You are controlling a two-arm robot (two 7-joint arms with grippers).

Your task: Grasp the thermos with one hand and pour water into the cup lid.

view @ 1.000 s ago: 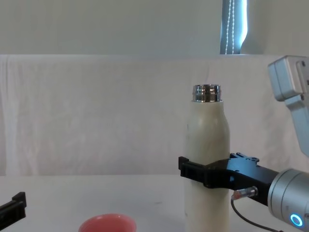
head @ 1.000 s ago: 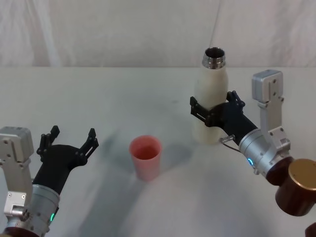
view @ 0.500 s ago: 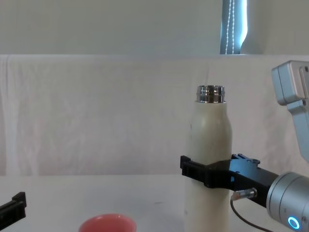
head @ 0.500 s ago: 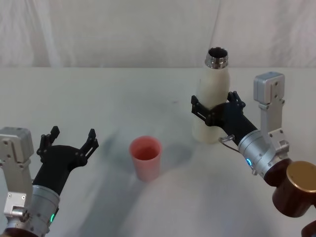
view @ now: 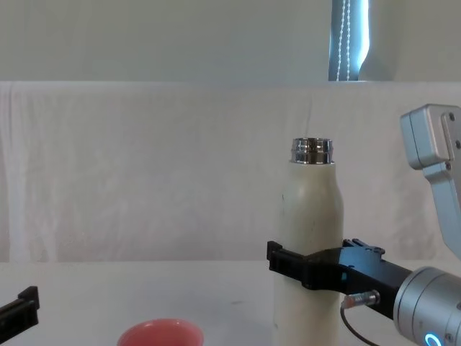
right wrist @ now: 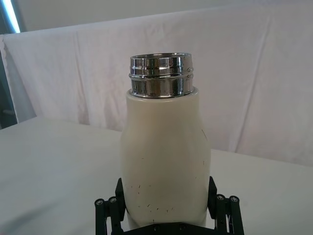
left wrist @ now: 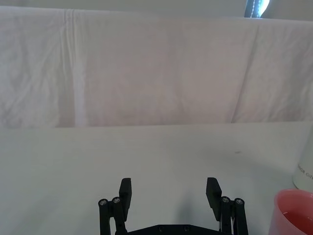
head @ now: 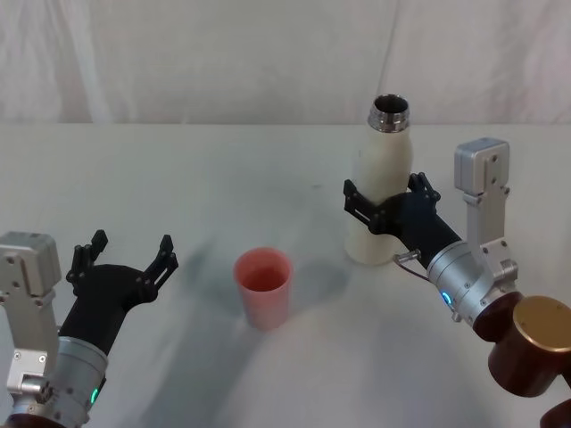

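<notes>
The cream-white thermos (head: 381, 169) stands upright right of centre, its steel neck open at the top. My right gripper (head: 384, 201) is shut on its body about halfway up, with a black finger on each side. The right wrist view shows the thermos (right wrist: 164, 156) between the fingers (right wrist: 108, 211), and the chest view shows it (view: 310, 231) held by the right gripper (view: 306, 264). The salmon-pink cup lid (head: 263, 284) stands on the table to the thermos's left, its rim also in the chest view (view: 160, 334). My left gripper (head: 130, 245) hovers open at the lower left, apart from the cup lid.
A white cloth hangs as a backdrop behind the table. My right arm's brown joint (head: 535, 343) sits at the lower right. In the left wrist view, the cup lid (left wrist: 295, 211) lies off to one side of the open fingers (left wrist: 125, 188).
The thermos and my right gripper have sunk slightly and shifted a little. The left gripper and the cup lid have not moved.
</notes>
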